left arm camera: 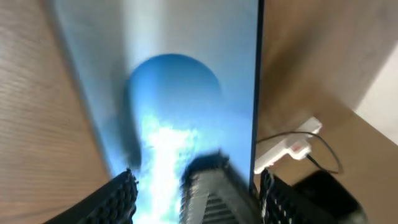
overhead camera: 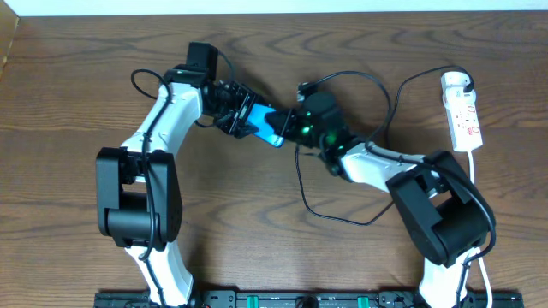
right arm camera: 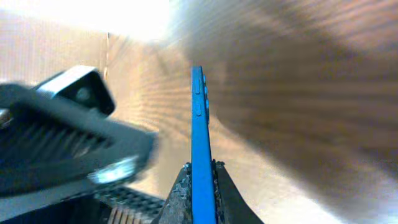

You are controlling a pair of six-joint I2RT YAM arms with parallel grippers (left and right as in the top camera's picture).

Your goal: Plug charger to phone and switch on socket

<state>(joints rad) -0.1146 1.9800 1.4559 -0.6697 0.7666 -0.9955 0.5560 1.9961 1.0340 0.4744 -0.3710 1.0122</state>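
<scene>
Above the middle of the wooden table (overhead camera: 77, 77), toward its far side, one phone (overhead camera: 264, 122) is held by the right gripper, its bright blue screen showing from overhead.

The left gripper (overhead camera: 233, 111) reaches in from the left and is open around the phone's left end. In the left wrist view its two ribbed fingers (left arm camera: 121, 199) sit at the phone's two long edges, not yet closed against them, with the blue screen (left arm camera: 186, 81) filling the space beyond. A dark blurred shape on the glass between the fingers cannot be made out.

The right gripper (overhead camera: 295, 127) meets the phone's right end. In the right wrist view the phone (right arm camera: 199, 124) is seen edge-on as a thin blue blade. It is pinched narrowly between the two fingertips (right arm camera: 184, 186), one on each flat face. The left gripper (right arm camera: 62, 137) is a blurred grey mass to the left.

One charger cable (overhead camera: 299, 175), thin and black, loops on the table around the right arm, from beside the right gripper toward the near side and back up. Its connector tip cannot be picked out.

One white power strip (overhead camera: 462, 111) lies at the far right, well apart from the phone, with a plug at its far end. It has red marks that are too small to count. It also shows in the left wrist view (left arm camera: 289, 146), to the right of the phone.
</scene>
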